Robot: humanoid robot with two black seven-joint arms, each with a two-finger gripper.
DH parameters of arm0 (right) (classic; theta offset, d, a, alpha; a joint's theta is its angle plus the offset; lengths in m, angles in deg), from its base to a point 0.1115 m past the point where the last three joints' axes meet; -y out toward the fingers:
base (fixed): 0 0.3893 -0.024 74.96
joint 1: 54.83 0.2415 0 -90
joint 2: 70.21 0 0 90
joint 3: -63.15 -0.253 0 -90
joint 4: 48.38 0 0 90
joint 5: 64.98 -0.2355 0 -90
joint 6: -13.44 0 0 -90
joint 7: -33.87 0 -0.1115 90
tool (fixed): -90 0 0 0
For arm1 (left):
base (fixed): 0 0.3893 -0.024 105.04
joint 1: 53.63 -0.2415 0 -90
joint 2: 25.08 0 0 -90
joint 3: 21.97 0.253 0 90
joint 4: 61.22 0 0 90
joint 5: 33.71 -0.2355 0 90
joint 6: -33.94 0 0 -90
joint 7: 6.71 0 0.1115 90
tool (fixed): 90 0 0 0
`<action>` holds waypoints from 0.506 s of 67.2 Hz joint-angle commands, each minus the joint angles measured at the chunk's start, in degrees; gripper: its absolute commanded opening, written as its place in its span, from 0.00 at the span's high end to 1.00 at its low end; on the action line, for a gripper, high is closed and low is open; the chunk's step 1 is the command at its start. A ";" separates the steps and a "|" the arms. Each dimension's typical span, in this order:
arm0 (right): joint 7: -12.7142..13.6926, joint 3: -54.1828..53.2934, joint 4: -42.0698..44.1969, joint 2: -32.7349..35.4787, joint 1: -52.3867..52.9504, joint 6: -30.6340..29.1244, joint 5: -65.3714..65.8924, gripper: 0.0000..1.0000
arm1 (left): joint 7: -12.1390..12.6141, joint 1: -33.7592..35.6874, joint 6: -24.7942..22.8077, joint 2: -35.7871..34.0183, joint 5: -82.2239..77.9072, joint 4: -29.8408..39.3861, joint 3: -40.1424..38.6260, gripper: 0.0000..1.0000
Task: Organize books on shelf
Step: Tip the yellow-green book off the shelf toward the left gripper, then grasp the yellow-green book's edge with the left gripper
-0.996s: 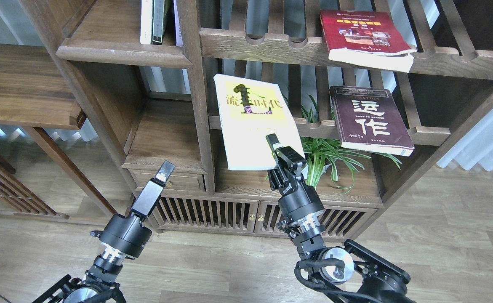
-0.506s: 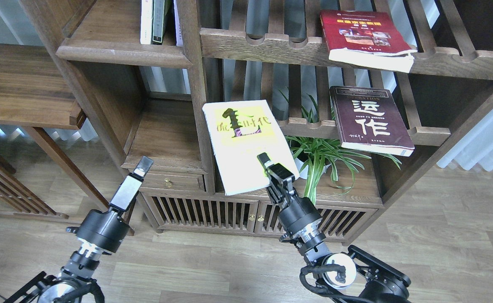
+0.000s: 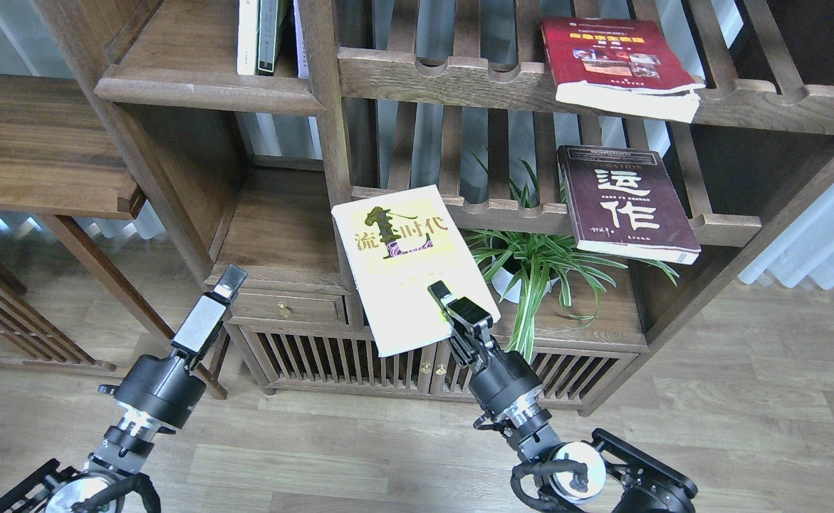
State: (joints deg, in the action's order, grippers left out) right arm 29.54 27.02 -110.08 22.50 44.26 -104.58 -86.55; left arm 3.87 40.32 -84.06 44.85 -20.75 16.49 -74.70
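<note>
My right gripper (image 3: pixel 449 303) is shut on the lower right corner of the yellow-green book (image 3: pixel 402 263) and holds it in the air, in front of the bookcase's centre post and below the lower slatted rack. The dark maroon book (image 3: pixel 627 203) lies on the lower slatted rack. The red book (image 3: pixel 616 60) lies on the upper slatted rack, overhanging its front rail. The flat dark-brown shelf (image 3: pixel 203 89) with the rounded lip is at the upper left. My left gripper (image 3: pixel 228 278) is empty, below and left of the held book; its fingers cannot be told apart.
Thin white and dark-green upright books (image 3: pixel 260 35) stand at the shelf's right end. A potted spider plant (image 3: pixel 530 263) sits under the lower rack. A lower flat board (image 3: pixel 281 235), a drawer and a slatted-door cabinet (image 3: pixel 345 360) are below. A side table (image 3: pixel 39 149) stands at left.
My right gripper has drawn the yellow-green book down and to the left, off the lower slatted rack. My left arm has dropped lower and moved left.
</note>
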 commanded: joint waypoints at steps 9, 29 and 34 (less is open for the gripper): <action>0.11 2.29 -0.09 -0.50 0.23 0.01 1.88 0.96 | 1.64 -0.08 0.00 -0.33 2.25 -0.89 0.08 0.07; 0.11 2.29 -0.09 -2.70 0.40 0.01 2.06 0.96 | 1.73 -0.08 0.00 -5.51 6.29 -1.77 3.33 0.05; 0.20 2.46 -0.09 -2.70 0.32 0.01 2.32 0.96 | 1.73 0.27 0.00 -5.51 6.64 -2.03 3.42 0.05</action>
State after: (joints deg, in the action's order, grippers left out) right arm 29.65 29.30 -110.14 19.83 44.78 -104.56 -84.56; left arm 5.60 40.03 -84.06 39.82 -15.00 14.88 -71.66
